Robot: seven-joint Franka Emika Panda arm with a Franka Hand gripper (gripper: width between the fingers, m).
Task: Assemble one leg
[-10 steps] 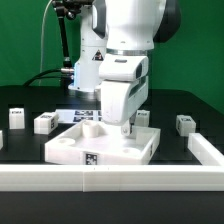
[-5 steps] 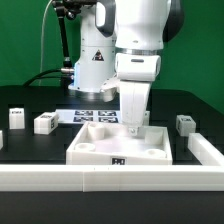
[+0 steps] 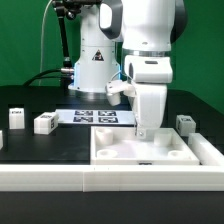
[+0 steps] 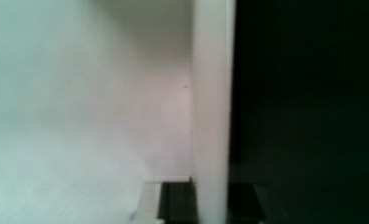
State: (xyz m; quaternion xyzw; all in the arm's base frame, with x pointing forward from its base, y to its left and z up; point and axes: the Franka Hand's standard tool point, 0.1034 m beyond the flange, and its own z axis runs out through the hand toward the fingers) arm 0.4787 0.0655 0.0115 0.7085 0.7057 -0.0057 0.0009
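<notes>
My gripper (image 3: 147, 131) is shut on the back rim of the large flat white square tray-like piece (image 3: 120, 150), which lies at the front right of the table. In the wrist view the two dark fingers (image 4: 181, 205) stand on either side of the thin rim (image 4: 213, 100), with the gripper (image 4: 215, 190) closed across it and the piece's white floor (image 4: 92, 100) to one side. Small white legs with marker tags lie on the black table: three at the exterior view's left (image 3: 44, 122) (image 3: 14, 118) and one at its right (image 3: 184, 124). None is held.
The marker board (image 3: 95, 116) lies at the back centre, before the arm's base. A white rail (image 3: 50, 178) runs along the table's front and another along the right side (image 3: 208, 150); the tray-like piece sits close against that corner.
The gripper has slid the tray-like piece from the table's front centre toward the exterior view's right, up to the front right corner. The legs have not moved.
</notes>
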